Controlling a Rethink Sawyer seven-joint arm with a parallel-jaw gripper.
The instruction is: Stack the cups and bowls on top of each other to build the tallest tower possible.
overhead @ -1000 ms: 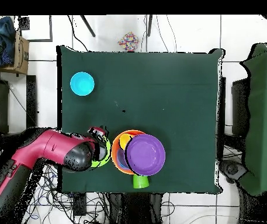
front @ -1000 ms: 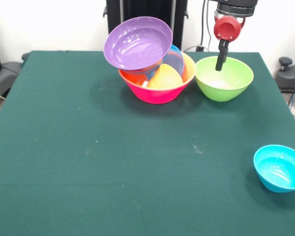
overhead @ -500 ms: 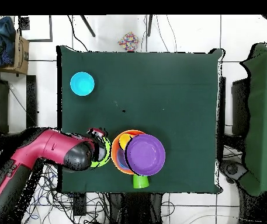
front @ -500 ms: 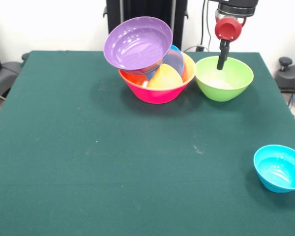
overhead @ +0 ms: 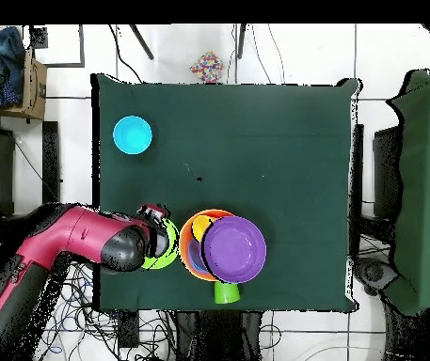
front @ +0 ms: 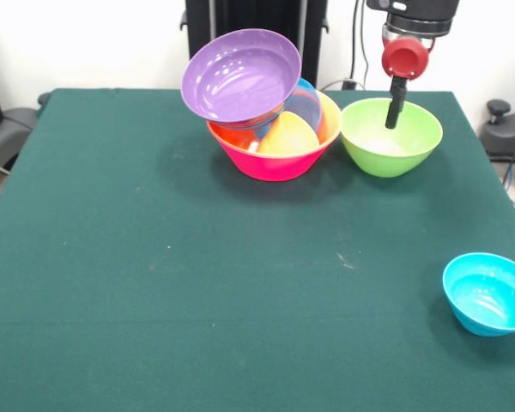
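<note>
Gripper hangs over the green bowl at about one o'clock on the table in the front view, its dark tip dipping toward the bowl's inside; whether it is spread or clenched cannot be told, and nothing is seen grasped. Bowls that can be counted: one purple bowl, one pink bowl, one green bowl and one small blue bowl, with orange and blue rims partly showing inside the pile. The tower stands at twelve o'clock, just beside the green bowl, near the far edge; the purple bowl tilts on top, the pink one lowest. The overhead view shows one green cup at the table's edge by the tower. The small blue bowl sits at four o'clock near the right edge, nothing inside. The table's middle and whole left side lie open
</note>
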